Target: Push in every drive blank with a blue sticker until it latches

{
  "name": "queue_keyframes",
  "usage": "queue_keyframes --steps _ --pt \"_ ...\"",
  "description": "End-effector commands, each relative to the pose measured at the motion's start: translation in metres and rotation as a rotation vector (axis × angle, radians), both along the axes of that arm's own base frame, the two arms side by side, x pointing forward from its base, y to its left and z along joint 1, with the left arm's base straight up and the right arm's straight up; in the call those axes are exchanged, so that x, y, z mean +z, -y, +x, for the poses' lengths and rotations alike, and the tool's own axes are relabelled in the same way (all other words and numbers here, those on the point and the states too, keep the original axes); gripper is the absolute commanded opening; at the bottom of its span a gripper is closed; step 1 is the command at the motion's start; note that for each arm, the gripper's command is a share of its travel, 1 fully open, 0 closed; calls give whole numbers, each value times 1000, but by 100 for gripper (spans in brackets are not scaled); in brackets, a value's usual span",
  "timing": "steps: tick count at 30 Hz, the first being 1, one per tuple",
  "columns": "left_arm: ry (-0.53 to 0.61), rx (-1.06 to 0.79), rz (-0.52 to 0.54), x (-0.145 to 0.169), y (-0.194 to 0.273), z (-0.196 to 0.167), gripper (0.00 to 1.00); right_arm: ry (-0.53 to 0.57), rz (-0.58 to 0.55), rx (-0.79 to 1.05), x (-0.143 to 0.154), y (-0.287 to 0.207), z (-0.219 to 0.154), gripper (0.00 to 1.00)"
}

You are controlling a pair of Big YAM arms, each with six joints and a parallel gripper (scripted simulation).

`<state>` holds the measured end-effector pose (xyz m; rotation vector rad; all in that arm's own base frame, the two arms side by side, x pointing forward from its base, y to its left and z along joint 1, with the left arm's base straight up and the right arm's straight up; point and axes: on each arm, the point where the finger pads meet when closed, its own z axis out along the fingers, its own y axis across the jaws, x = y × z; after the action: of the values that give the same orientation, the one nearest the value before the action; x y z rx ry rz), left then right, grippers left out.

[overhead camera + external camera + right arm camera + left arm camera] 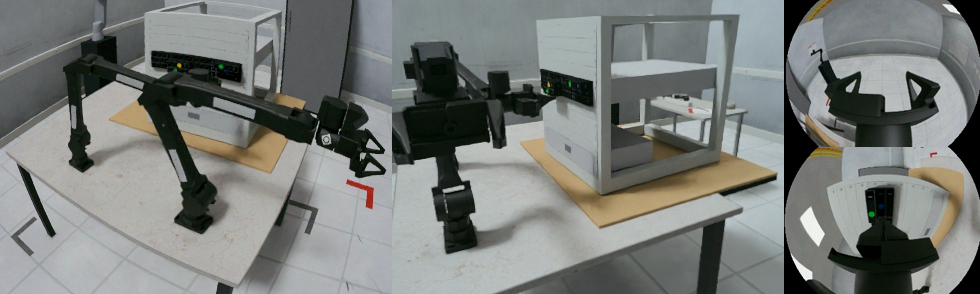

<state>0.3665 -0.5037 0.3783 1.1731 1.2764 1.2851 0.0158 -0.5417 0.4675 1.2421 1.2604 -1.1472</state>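
Note:
The white rack [200, 37] [569, 45] [850, 206] stands upright on the tan board. Its black drive bank [162, 56] [589, 97] crosses the front. A blue sticker [580, 92] [881, 206] marks one blank, with a green-stickered blank [871, 214] beside it. Yellow [179, 65] [548, 84] and green [220, 66] [569, 84] stickers also show. My left gripper [553, 98] [883, 220] is shut and empty, its tips close before the bank, just below the blue sticker in the wrist view. Contact and blank depth cannot be told. My right gripper [383, 161] [883, 73] is open and empty, far from the rack.
The tan board [250, 155] [612, 212] [952, 206] lies under the rack on the pale table [115, 190] [542, 240]. In the top view the right arm crosses in front of the rack and hides the left gripper's tips. A tall grey cabinet [320, 50] stands behind.

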Motion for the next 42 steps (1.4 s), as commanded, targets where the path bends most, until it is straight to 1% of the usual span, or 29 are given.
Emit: queue_keyframes --steps 1,10,11,42 --pt "23 18 -58 22 -6 9 0 -12 -65 -1 33 3 -1 100" --pt "23 9 -57 21 -3 5 0 -12 -65 -1 33 3 -1 100" --pt "23 9 -57 21 -3 5 100 -12 -65 -1 33 3 -1 100" --pt "23 9 -57 21 -3 5 100 -12 -65 -1 33 3 -1 100"
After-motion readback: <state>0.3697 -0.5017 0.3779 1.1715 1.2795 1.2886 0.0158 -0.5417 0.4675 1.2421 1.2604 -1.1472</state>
